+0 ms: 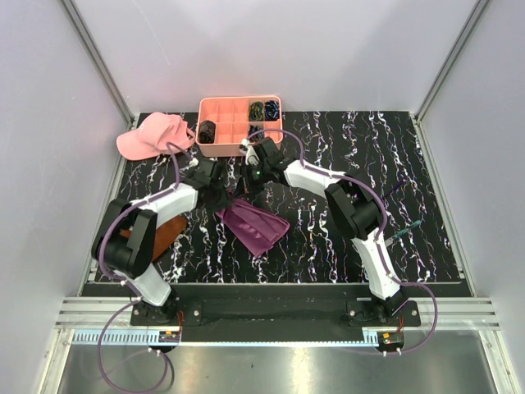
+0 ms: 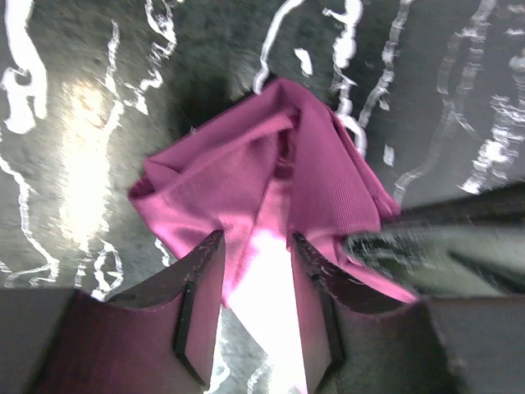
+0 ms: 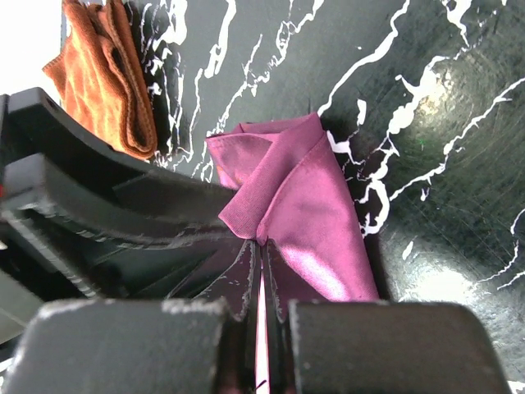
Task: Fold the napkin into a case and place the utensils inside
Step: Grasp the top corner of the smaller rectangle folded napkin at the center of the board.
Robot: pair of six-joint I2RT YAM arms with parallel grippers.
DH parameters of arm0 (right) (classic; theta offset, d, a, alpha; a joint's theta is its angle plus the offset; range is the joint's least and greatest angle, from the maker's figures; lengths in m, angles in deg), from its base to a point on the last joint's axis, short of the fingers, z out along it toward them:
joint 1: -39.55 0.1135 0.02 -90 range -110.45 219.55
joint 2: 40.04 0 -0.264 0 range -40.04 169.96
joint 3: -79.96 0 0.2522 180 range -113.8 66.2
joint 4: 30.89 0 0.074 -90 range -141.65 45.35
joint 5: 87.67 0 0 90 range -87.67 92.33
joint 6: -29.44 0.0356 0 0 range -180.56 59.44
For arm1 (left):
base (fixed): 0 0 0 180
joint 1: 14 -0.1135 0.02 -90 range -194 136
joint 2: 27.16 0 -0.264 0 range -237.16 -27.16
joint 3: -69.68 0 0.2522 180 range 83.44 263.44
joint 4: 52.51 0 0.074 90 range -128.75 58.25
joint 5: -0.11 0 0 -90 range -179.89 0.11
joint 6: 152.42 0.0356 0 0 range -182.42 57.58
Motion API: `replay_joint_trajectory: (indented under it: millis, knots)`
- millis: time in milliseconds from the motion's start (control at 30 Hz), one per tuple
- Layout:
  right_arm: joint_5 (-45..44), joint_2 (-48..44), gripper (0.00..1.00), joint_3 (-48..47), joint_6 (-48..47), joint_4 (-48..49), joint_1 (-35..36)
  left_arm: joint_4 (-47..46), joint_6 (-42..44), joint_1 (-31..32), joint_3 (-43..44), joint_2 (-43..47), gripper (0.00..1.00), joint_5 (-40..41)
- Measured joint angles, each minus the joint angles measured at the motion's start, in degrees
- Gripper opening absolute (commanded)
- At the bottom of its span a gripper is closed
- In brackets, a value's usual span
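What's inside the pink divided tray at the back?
The pink tray holds dark coiled bundles: one in a left compartment, two at the back right. The right arm hides its near right corner.

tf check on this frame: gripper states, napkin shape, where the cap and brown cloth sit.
1. The right gripper is shut on the napkin. True.
2. The left gripper is clamped shut. False: its jaws stand apart above the napkin.
3. The napkin lies flat and fully spread. False: it is bunched into folds.
4. In the top view, a brown cloth lies left of the napkin. True.
5. The pink cap sits inside the tray. False: it lies outside the tray, to its left.
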Motion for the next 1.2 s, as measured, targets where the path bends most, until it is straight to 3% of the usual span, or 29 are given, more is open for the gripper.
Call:
replay_joint_trajectory:
  millis: [133, 333, 500, 767, 833, 900, 1033, 1200]
  knots:
    - [0.0, 0.0, 0.02, -0.7, 0.4, -0.1, 0.1, -2.9, -1.6, -4.0, -3.3, 4.4, 0.41, -6.9]
    - [-0.1, 0.1, 0.07, -2.6, 0.9, -0.2, 0.3, -9.5, -6.0, -12.0, -5.3, 6.4, 0.30, -16.5]
    - [-0.3, 1.3, 0.10, -4.3, 1.0, -0.2, 1.0, -12.6, -9.0, -13.3, -5.5, 4.6, 0.23, -21.4]
    - [-0.7, 4.7, 0.18, -5.7, 0.9, -0.5, 1.6, -14.5, -10.5, -13.6, -6.1, 1.1, 0.15, -22.4]
    - [-0.9, 4.9, 0.20, -5.8, 0.8, -0.8, 1.8, -14.7, -10.7, -13.9, -6.8, 1.1, 0.15, -22.5]
    - [-1.6, 5.1, 0.21, -6.2, 0.4, -1.4, 2.1, -14.6, -10.7, -14.3, -7.9, 1.6, 0.22, -22.2]
    - [-2.2, 5.6, 0.25, -7.9, -0.9, -3.0, 2.5, -14.6, -10.9, -15.8, -10.9, 4.5, 0.22, -21.7]
    - [-3.4, 6.6, 0.28, -9.9, -2.3, -4.2, 3.1, -14.9, -11.0, -16.7, -11.7, 5.2, 0.15, -21.7]
